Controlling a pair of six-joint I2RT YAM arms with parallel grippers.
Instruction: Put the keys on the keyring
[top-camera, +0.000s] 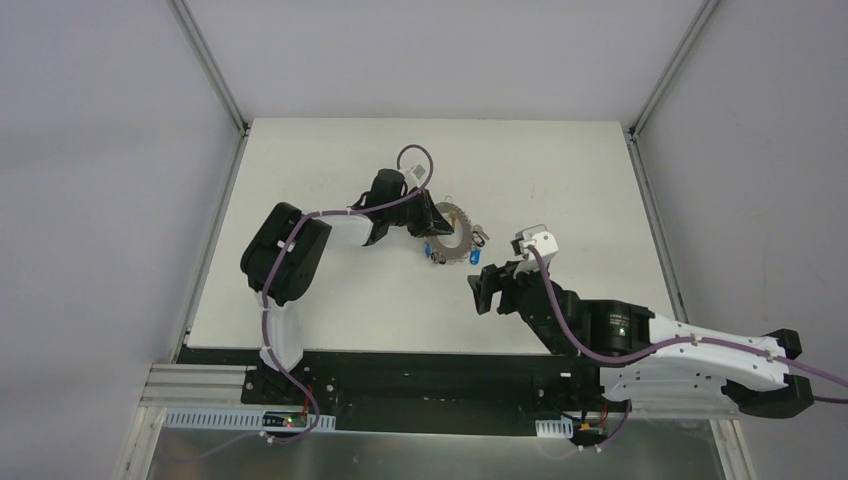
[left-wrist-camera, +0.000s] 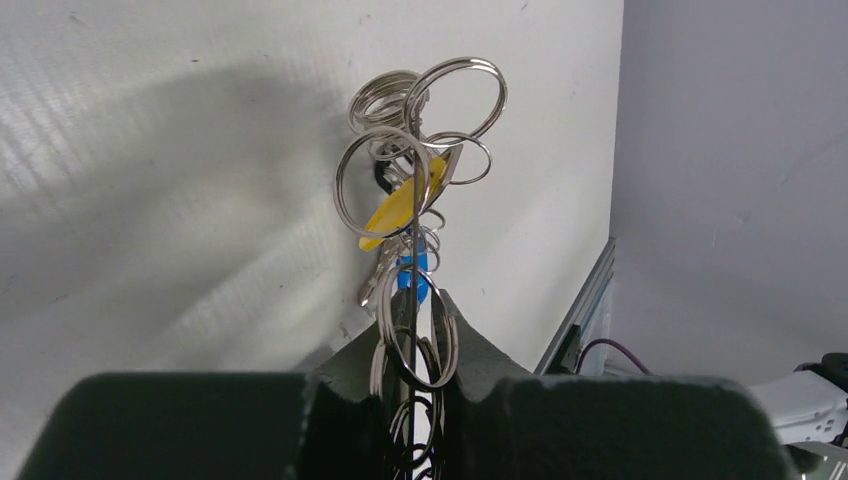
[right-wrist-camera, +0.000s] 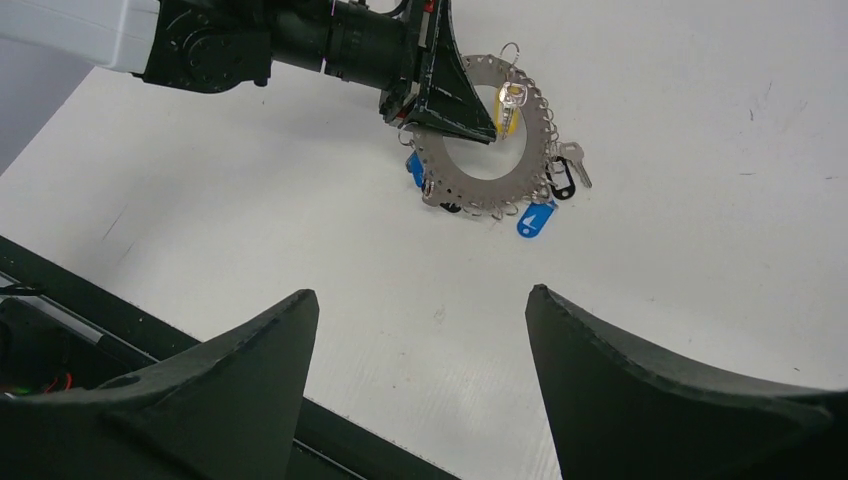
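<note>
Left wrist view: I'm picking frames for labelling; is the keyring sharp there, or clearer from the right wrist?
Left wrist view: keyring edge-on, upper loops sharp, left tool dark and blurred, soft shadow on the table. Right wrist view: keyring face-on, crisp, evenly lit; right tool dark in the foreground.

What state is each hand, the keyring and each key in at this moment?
keyring: clamped at its rim by the left hand.
left hand: shut on the keyring.
right hand: open, empty, apart from the keyring.
yellow key: hanging among the keyring's small loops.
blue key: at the keyring's lower edge, lying on the table.
</note>
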